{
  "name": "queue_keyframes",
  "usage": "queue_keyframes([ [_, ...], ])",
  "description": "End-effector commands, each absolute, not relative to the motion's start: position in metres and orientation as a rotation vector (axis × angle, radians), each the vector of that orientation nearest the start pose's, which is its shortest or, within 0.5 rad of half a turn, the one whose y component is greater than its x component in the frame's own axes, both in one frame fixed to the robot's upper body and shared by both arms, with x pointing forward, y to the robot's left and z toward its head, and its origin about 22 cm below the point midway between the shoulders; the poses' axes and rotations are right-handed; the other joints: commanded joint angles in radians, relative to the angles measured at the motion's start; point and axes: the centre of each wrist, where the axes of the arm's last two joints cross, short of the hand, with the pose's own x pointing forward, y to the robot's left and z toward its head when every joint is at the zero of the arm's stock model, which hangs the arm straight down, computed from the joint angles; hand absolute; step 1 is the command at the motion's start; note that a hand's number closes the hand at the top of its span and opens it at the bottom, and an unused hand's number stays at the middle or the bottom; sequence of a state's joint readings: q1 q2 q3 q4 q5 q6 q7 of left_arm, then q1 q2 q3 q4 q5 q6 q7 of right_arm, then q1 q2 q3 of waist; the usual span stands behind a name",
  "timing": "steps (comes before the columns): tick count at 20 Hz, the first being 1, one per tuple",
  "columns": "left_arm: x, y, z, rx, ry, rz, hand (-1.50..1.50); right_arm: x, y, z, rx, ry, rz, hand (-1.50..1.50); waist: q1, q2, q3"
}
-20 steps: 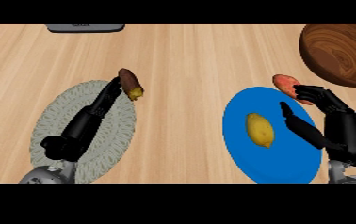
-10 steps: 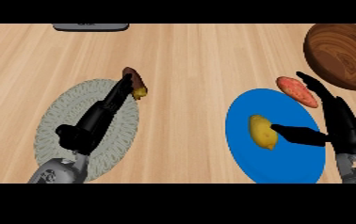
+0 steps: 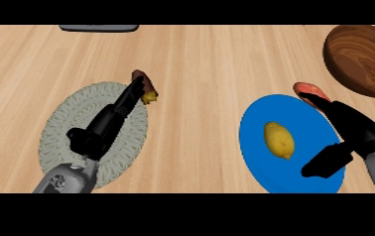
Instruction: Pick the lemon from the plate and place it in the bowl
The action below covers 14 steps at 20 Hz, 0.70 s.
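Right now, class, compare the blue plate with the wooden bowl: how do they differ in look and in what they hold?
The blue plate is flat and bright blue; the wooden bowl is deep, dark brown and grained. The plate carries the lemon; the bowl shows nothing inside. The plate lies almost wholly in view, the bowl is cut off by the right edge. Both are round and sit on the counter's right side.

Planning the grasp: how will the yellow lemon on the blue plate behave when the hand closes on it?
The yellow lemon looks oval and smooth, so it may roll or slip sideways if nudged. It lies loose on the flat blue plate, which probably won't stop it. It appears rigid, so the right hand likely won't deform it.
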<state>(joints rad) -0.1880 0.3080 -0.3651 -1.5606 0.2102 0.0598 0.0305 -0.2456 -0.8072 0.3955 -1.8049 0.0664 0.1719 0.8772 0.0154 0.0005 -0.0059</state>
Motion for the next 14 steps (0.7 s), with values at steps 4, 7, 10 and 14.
queue_keyframes([
  [4,0.285,0.196,0.041,-0.176,-1.587,-0.395,0.0,0.283,-0.224,0.172,-0.548,-0.634,1.024,-1.5,-0.001,0.004,0.003],
  [7,0.265,0.191,0.036,-0.174,-1.592,-0.398,0.0,0.289,-0.218,0.179,-0.531,-0.584,1.024,-1.5,0.007,-0.001,0.003],
  [10,0.274,0.195,0.025,-0.165,-1.59,-0.374,0.0,0.293,-0.203,0.162,-0.52,-0.586,1.025,-1.5,-0.005,0.002,0.004],
  [14,0.277,0.203,0.032,-0.164,-1.603,-0.411,0.0,0.301,-0.194,0.18,-0.551,-0.599,1.015,-1.5,-0.007,0.0,0.004],
])
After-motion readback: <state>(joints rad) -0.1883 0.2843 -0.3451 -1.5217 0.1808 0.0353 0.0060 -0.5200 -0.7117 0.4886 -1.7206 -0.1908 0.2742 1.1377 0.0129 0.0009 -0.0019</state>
